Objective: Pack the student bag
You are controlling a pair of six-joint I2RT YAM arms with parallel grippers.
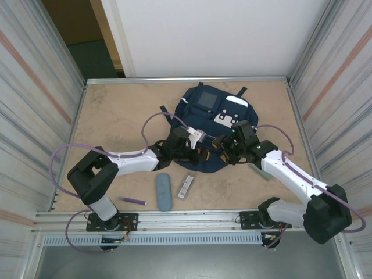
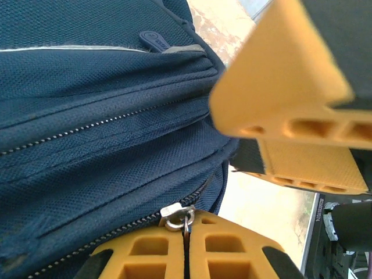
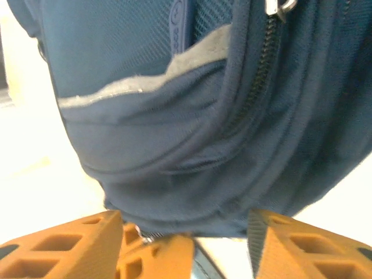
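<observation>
Closest to us, the left gripper (image 2: 185, 231) is clamping its two orange fingers tight together on the metal zipper pull (image 2: 176, 211) of the student bag (image 2: 87, 128). We are seeing no gap between the fingers, and the pull's ring is poking out just above their tips. The zipper track is running away from the pull along the bag's navy seam.

The right gripper (image 3: 186, 225) is working at the same edge of the bag, just beside the left one. Its fingers (image 3: 64, 247) are standing apart, one on either side of the bag's bulging lower fold, and both seem to be touching the fabric. They are not actually pinching it yet, merely bracketing it.

From above, we are finding the bag lying flat on the tan table (image 1: 116, 116), front pockets and grey square patch facing up. Both arms are meeting at the bag's near edge.

Other items are waiting on the near side of the bag. A grey-blue pouch (image 1: 164, 192) is lying near the bag's near-left corner. A small white strip (image 1: 185, 187) is resting beside the pouch. A purple pen (image 1: 135, 200) is sitting beyond the pouch, farther from the bag. A pale green flat piece (image 1: 258, 171) is showing just beside the bag's near-right corner, partly under the right arm.
</observation>
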